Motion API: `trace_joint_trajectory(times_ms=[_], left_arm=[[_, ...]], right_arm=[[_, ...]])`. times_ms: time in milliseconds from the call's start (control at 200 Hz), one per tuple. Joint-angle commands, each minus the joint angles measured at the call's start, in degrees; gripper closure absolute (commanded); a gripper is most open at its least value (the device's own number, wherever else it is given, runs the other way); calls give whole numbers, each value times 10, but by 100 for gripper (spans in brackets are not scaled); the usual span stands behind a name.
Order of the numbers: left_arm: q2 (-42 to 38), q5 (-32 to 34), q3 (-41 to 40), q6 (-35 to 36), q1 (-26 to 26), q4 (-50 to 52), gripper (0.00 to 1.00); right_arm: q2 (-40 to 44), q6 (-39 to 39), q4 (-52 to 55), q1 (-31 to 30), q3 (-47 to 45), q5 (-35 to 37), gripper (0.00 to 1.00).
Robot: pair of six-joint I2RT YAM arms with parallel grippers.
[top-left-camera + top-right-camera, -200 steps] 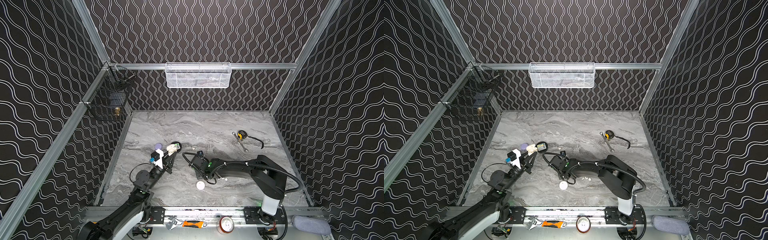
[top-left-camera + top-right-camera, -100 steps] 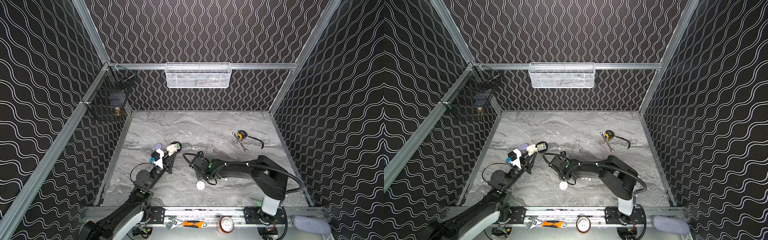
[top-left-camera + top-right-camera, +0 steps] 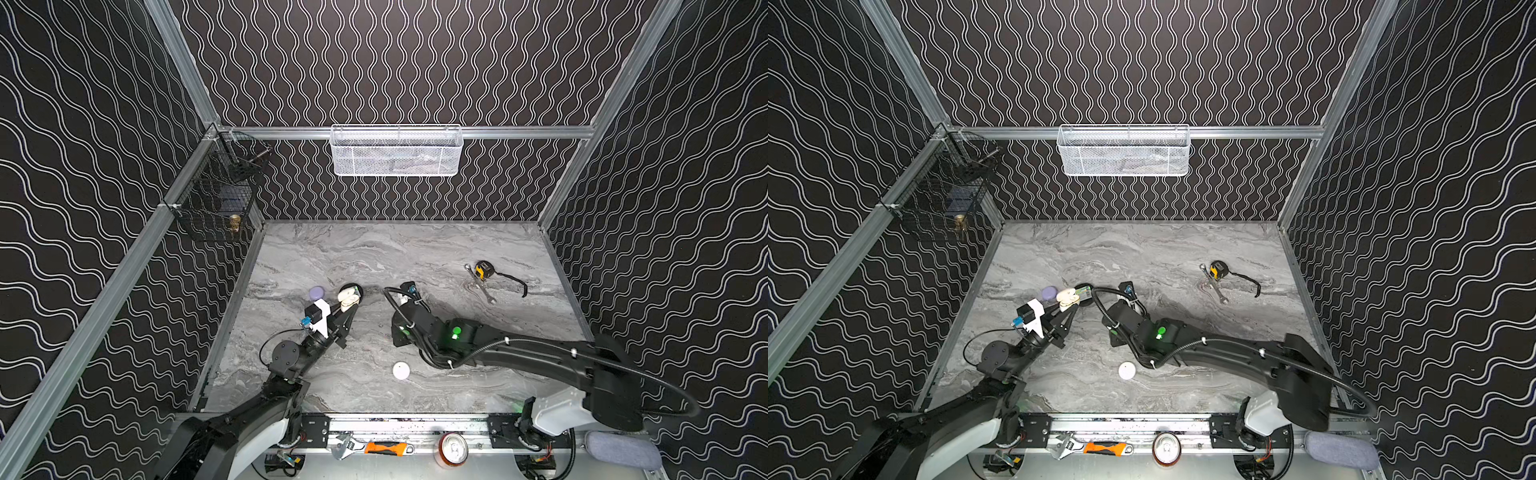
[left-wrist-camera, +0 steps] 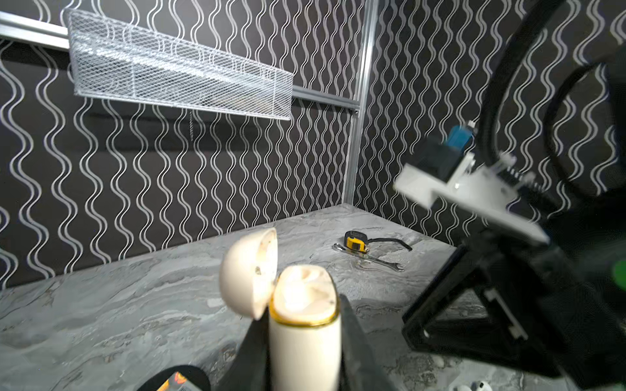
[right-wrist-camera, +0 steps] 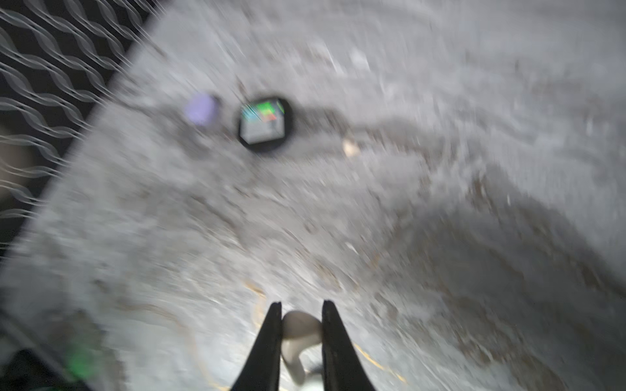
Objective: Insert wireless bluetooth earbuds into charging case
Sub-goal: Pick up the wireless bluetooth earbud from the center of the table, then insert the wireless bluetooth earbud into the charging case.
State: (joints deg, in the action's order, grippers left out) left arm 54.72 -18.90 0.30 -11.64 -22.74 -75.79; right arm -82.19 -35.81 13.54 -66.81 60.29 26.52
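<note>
Right wrist | right jaws pinch earbud (image 5: 299,328) (blurred) | left jaws clamp cream case (image 4: 305,338) | wrench (image 4: 372,260) beside tape measure (image 4: 355,241)

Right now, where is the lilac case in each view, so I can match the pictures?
Both top views: lilac case, just left of the black round disc.
Left wrist: not in it.
Right wrist: blurred, beside the disc.
Landmark: that disc, in all four views.
</note>
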Motion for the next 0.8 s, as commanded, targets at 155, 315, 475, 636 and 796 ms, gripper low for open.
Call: trace_joint_trajectory(times_ms=[155, 315, 475, 636, 796], left_arm=[[11, -62, -25, 19, -16, -130, 100], [-16, -74, -26, 38, -39, -130, 100], [-32, -80, -26, 48, -59, -130, 100], [-44, -76, -29, 53, -69, -130, 100], [-57, -79, -31, 56, -74, -129, 100]], right_arm=[[99, 119, -245, -67, -44, 84, 85], [116, 158, -319, -88, -51, 77, 84], [120, 177, -377, -102, -58, 55, 85], [105, 195, -418, -117, -60, 53, 84], [88, 198, -439, -118, -66, 60, 84]])
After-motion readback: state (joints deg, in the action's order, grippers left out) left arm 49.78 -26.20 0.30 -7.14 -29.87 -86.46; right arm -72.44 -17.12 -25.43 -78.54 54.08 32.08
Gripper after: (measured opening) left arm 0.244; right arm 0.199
